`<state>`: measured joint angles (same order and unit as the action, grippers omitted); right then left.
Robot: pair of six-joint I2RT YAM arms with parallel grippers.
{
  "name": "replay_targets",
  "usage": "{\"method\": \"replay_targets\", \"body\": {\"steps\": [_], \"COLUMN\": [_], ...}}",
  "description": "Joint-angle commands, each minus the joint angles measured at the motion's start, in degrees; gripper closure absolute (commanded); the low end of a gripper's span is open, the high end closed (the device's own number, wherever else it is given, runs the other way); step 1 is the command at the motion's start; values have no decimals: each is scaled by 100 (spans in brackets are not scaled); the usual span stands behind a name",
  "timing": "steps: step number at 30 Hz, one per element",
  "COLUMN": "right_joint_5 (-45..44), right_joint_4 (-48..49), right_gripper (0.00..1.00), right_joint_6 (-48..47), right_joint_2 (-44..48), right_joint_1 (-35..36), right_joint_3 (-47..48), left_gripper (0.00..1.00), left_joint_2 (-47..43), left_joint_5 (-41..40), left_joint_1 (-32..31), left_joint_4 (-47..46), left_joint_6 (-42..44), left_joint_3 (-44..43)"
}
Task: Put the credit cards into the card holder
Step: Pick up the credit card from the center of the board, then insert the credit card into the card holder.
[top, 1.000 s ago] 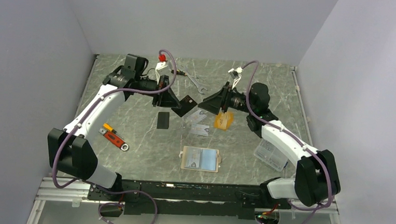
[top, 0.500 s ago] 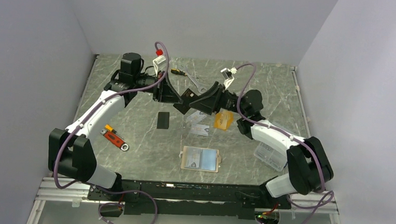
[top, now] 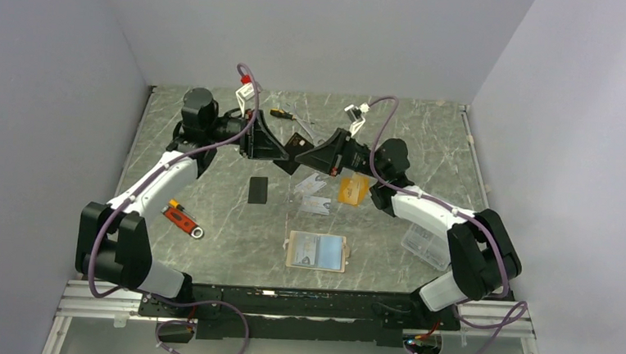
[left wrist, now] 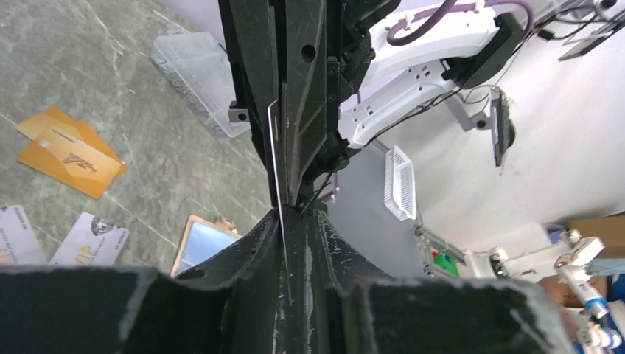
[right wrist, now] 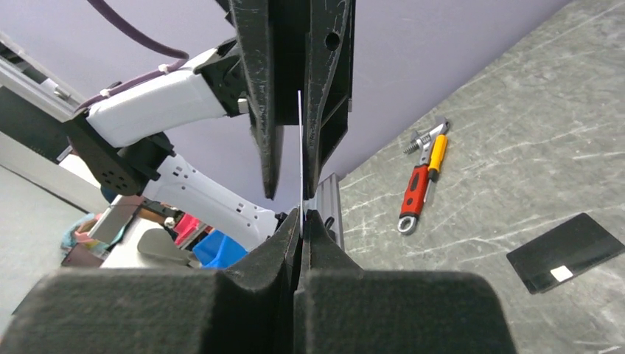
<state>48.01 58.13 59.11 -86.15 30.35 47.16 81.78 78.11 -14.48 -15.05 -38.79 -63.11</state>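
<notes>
Wallet (top: 316,251) is lying open up front, silver cards (top: 316,204), orange card (top: 353,189) & black card (top: 257,190) lying flat just beyond, & farther back R gripper (right wrist: 301,214) is pinching a dark card (top: 299,142) mid-air, L gripper (left wrist: 282,210) standing slightly parted around it.

Tan card holder (top: 317,250) open flat, black card (top: 257,190), silver cards (top: 315,204), orange card (top: 353,189) lying beyond it, dark card (top: 297,141) raised mid-air

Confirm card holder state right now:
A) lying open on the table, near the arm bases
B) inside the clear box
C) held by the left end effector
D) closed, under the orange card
A: the card holder lies open and flat on the table, its inside facing up, with nothing gripping it.
</notes>
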Motion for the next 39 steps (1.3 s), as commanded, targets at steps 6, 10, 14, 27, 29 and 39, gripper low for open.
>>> {"method": "replay_targets", "body": {"steps": [6, 10, 14, 27, 29, 39], "right_joint_5": [-218, -118, 13, -583, -613, -629], "right_joint_4": [-1930, -2302, -2701, -3117, -3264, -4174], "right_gripper": [100, 100, 100, 100, 100, 100], "right_joint_6": [-1276, -1569, -1726, -1876, -1955, -2318], "right_joint_2": [26, -30, -150, 709, 802, 1510], "right_joint_1": [255, 358, 340, -585, -701, -1120], "right_joint_3": [750, 917, 1081, 549, 461, 55], "left_gripper": [57, 59, 60, 84, 86, 91], "left_joint_2": [-245, -251, -295, -433, -437, -440], "left_joint_5": [345, 345, 376, 578, 607, 600], "left_joint_1": [-37, -46, -44, -46, -46, -44], "left_joint_4": [-3284, -3322, -3188, -3024, -3039, -1568], "left_joint_6": [-2404, -2415, -2308, -2159, -2183, -949], "left_joint_3": [334, 343, 327, 286, 230, 88]}}
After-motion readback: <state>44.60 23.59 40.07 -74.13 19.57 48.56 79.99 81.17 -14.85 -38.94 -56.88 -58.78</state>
